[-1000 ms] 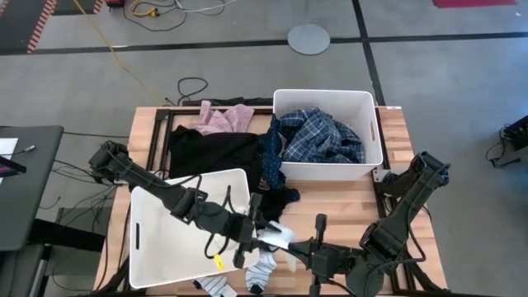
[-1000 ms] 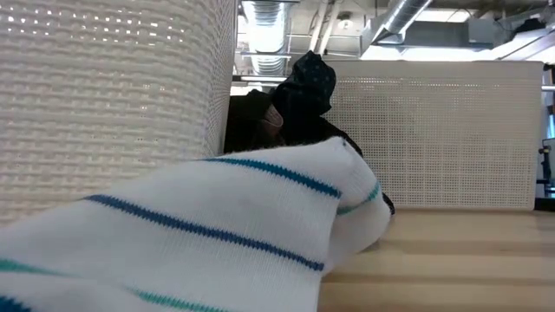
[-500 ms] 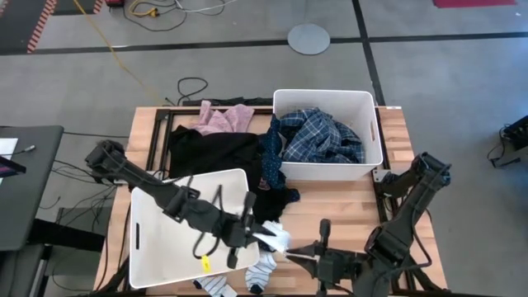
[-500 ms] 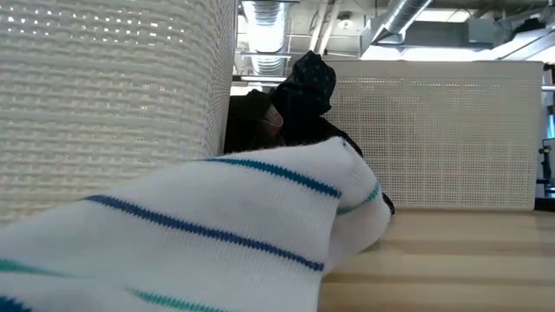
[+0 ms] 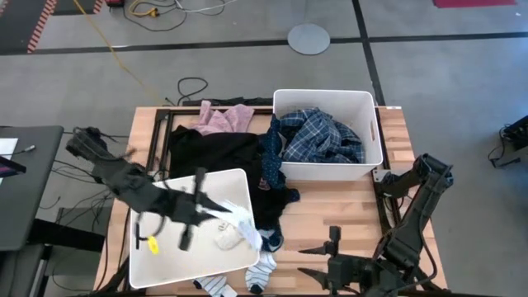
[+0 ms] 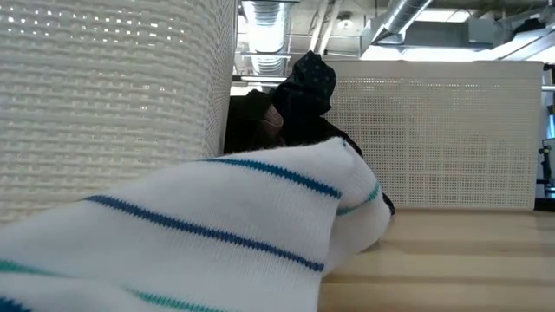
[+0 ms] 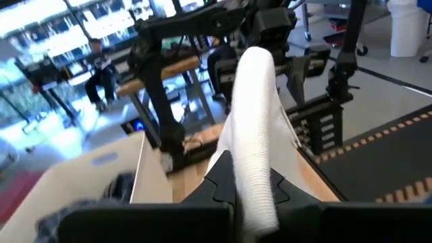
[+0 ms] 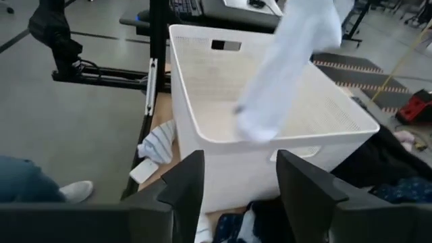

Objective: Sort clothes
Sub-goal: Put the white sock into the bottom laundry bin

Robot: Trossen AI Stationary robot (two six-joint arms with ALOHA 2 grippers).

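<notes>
Your left gripper (image 5: 206,208) is clamped on a small white knitted sock (image 5: 235,221) over the white plastic bin (image 5: 148,247) at the desk's front-left corner; your right gripper (image 5: 318,261) waits at the front edge, fingers apart.

A wooden table (image 5: 346,206) fills the middle of the high view, carrying two white plastic bins: one (image 5: 367,111) at upper right of centre, the other (image 5: 157,256) tilted at lower left. On the grey floor above the table lie a round grey disc (image 5: 308,38) and a looped black cable (image 5: 191,86), with a dark desk (image 5: 29,165) at the left edge. In the left wrist view a seated person (image 7: 101,64) shows at upper left.
</notes>
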